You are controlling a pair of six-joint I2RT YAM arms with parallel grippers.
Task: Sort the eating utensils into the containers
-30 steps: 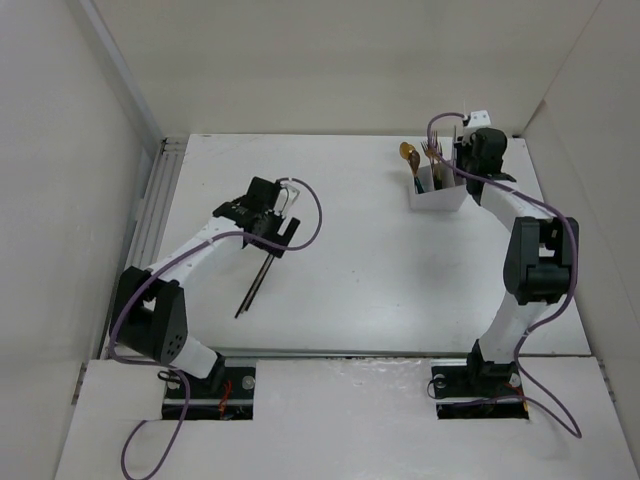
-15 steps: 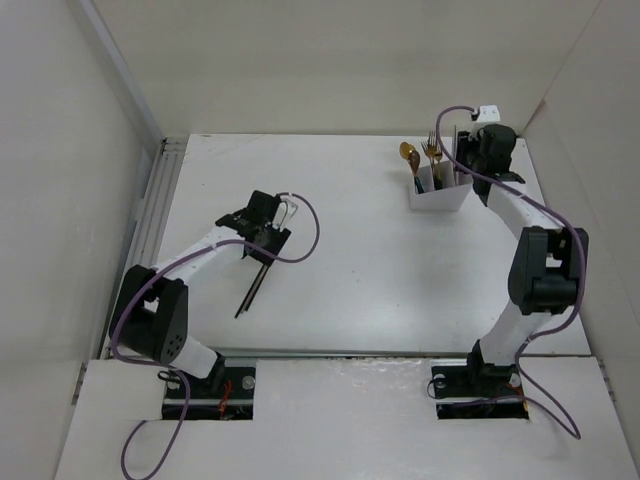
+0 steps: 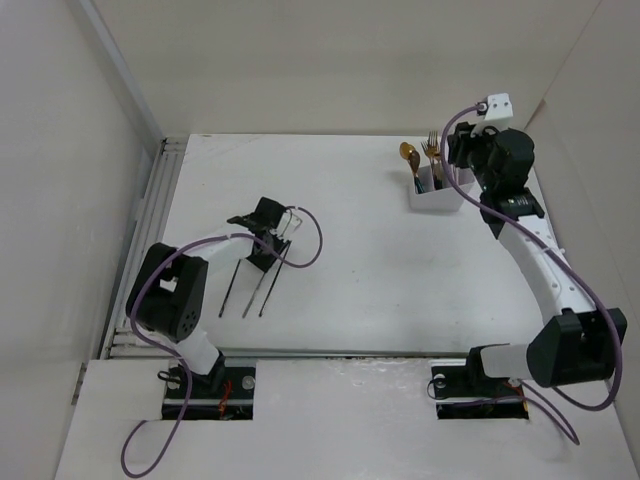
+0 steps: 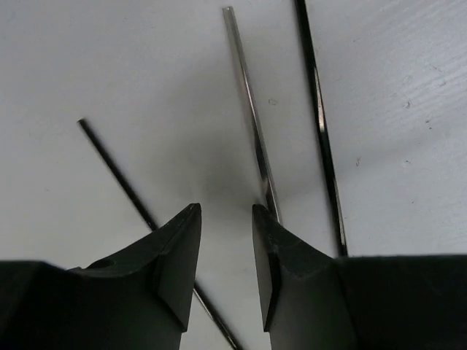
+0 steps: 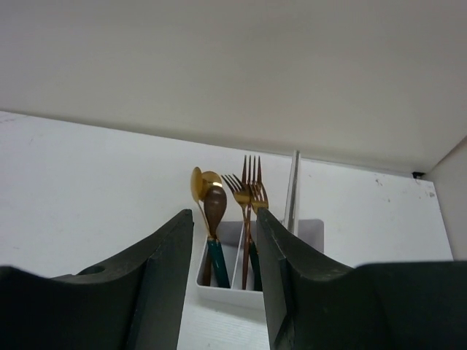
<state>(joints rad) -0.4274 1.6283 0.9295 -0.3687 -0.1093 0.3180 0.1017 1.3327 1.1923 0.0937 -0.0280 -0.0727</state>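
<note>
The left jaws stood low over the desk (image 4: pixel 109 73), narrowly spread, with the left chopstick crossing the gap between them. Three chopsticks (image 4: pixel 252 109) lay fanned ahead: one slanted under the left jaw, one met the right jaw's inner edge, one lay outside it. This looked like a line-up for pinching the left one. The right jaws, spread and empty, faced the box (image 5: pixel 310 227) beyond their tips, where spoons (image 5: pixel 211 204), forks (image 5: pixel 249 186) and one chopstick (image 5: pixel 293 189) stood upright, sorted by compartment.
</note>
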